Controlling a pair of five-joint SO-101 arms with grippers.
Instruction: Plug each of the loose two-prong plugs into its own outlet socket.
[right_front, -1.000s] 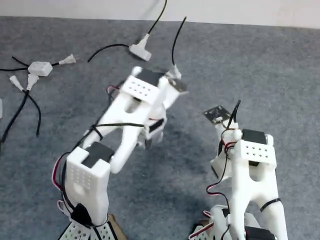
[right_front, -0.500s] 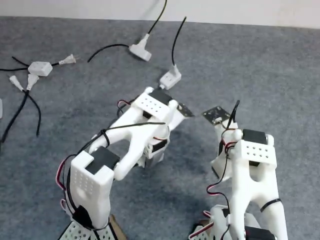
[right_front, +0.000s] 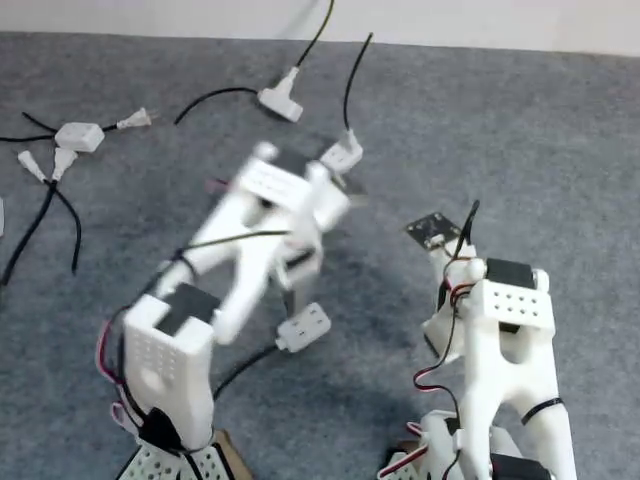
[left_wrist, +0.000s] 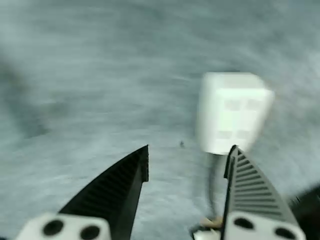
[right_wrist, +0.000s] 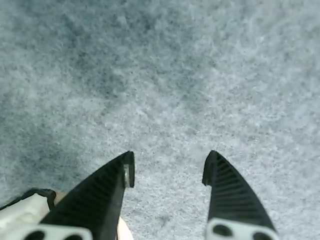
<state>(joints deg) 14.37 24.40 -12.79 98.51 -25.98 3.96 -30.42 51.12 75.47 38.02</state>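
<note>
The left tool (left_wrist: 189, 148), released and empty, hovers close to a socket (right_front: 303, 327) on the carpet (right_front: 520, 120) beside its arm, well apart from the plugs (right_front: 137, 121), while the right tool (right_wrist: 170, 159) gapes idle.

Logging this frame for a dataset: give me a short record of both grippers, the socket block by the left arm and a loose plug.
socket block: on the carpet, black cable attached
left gripper: open, socket block just beyond its tips, unheld
right gripper: open, over bare carpet
plug: far side, in no socket
surface: grey carpet
</note>
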